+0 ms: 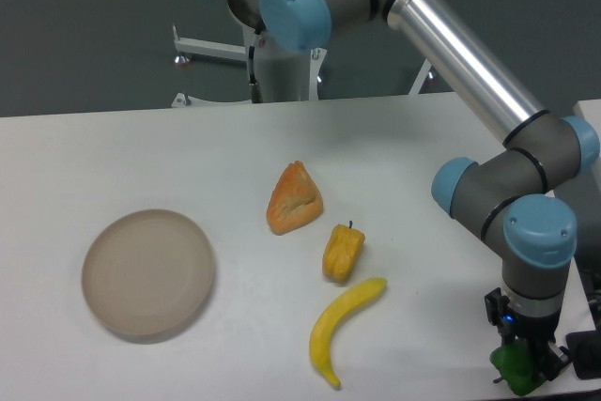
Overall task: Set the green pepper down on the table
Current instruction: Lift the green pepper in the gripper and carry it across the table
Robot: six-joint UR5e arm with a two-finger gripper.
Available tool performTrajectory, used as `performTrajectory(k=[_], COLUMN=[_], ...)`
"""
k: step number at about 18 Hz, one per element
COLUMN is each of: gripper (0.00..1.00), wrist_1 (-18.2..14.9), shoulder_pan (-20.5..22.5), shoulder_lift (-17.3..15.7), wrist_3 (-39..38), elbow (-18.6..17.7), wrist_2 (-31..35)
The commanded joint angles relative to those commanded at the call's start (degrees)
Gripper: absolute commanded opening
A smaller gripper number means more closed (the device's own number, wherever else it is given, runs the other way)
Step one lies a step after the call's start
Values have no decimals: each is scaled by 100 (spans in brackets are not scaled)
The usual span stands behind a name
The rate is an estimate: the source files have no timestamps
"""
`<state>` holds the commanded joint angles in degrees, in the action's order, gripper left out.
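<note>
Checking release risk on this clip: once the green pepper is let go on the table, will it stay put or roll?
The green pepper looks rounded and lumpy, so it may rock or roll briefly. Its glossy skin suggests it could slip in the hand. It seems to sit near the table edge, so rolling off looks possible.

We are holding the small glossy bright-green bell pepper (513, 368) between the fingers of our black two-finger gripper (522, 373) at the near right corner of the large flat white table (113, 157). Well to the left, a round beige plate (148, 274) is lying flat. Between them, an orange wedge-shaped piece (294, 199), a yellow-orange pepper with a dark stem (343, 253) and a curved yellow banana (341, 328) are resting close together.
</note>
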<state>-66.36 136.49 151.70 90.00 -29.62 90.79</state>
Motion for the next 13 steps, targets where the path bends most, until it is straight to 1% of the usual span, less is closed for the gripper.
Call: performTrajectory(k=[4, 7, 9, 13], gripper=[39, 39, 39, 39], wrist_1=[-17, -289, -343, -351], shoulder_pan=[-17, -44, -61, -61], shoulder_lift=[-61, -245, -465, -957], wrist_3=[0, -44, -53, -70], elbow=[-114, -307, -596, -1308], wrist_2=[-26, -18, -26, -44])
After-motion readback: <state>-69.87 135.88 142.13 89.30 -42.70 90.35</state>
